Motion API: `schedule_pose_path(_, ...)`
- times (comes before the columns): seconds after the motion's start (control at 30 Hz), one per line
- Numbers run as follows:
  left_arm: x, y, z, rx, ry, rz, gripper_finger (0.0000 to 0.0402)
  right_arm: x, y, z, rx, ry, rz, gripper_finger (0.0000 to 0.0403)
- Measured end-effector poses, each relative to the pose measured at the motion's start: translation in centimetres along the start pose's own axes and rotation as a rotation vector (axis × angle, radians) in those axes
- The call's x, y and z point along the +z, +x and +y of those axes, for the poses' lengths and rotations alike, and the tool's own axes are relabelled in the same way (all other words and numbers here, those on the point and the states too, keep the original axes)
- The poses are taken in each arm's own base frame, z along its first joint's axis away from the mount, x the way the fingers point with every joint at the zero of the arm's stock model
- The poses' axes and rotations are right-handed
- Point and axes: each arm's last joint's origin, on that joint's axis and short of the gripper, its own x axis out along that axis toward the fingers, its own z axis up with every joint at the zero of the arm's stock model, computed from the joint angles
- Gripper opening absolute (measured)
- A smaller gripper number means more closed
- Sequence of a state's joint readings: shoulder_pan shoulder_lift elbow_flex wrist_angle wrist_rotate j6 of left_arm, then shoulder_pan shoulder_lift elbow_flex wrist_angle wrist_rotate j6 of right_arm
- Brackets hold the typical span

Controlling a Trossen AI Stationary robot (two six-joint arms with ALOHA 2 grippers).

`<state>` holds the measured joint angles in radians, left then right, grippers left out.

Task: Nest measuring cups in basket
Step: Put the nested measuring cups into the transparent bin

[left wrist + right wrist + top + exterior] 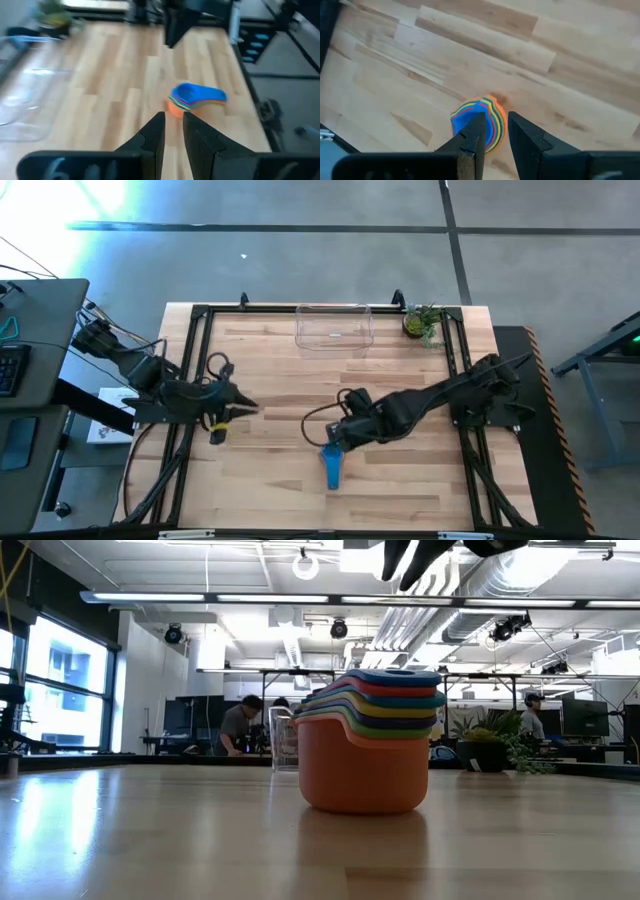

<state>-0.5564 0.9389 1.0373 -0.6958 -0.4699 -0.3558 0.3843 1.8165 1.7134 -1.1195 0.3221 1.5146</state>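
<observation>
The nested measuring cups [331, 464] sit on the tabletop [270, 480] — right beneath the right pincer [336, 438], which hovers above them, fingers narrowly apart, empty — well apart from the basket [334, 326].

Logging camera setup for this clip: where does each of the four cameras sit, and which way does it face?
High view: overhead, straight down on the table; both arms, left claw, right claw, basket, plant.
Low view: tabletop level, facing the room; stacked measuring cups close, a dark arm part at top.
Left wrist view: past its own fingers across the table toward the cups.
Right wrist view: down between its own fingers at the cups.
Shared: all four show the cup stack.
</observation>
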Motion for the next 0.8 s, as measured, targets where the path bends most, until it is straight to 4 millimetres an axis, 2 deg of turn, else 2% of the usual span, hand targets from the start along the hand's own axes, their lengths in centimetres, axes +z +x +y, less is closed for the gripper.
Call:
schedule_pose_path(0.37, -3.9, -2.6, 3.2, 0.056, -0.121, -0.182, 0.0058, 3.3, -2.4, -1.2, 0.04, -0.067, -0.027, 0.0074)
schedule_pose_path(0.6, -6.2, -3.5, 4.6, 0.035, -0.147, -0.243, 0.0058, 3.8, -2.2, -1.3, 0.053, -0.043, 0.059, 0.0074)
schedule_pose_path(0.8, -7.5, -3.9, 5.3, 0.032, -0.089, -0.269, 0.0058, 3.7, -2.1, -1.2, 0.057, -0.017, 0.094, 0.0074)
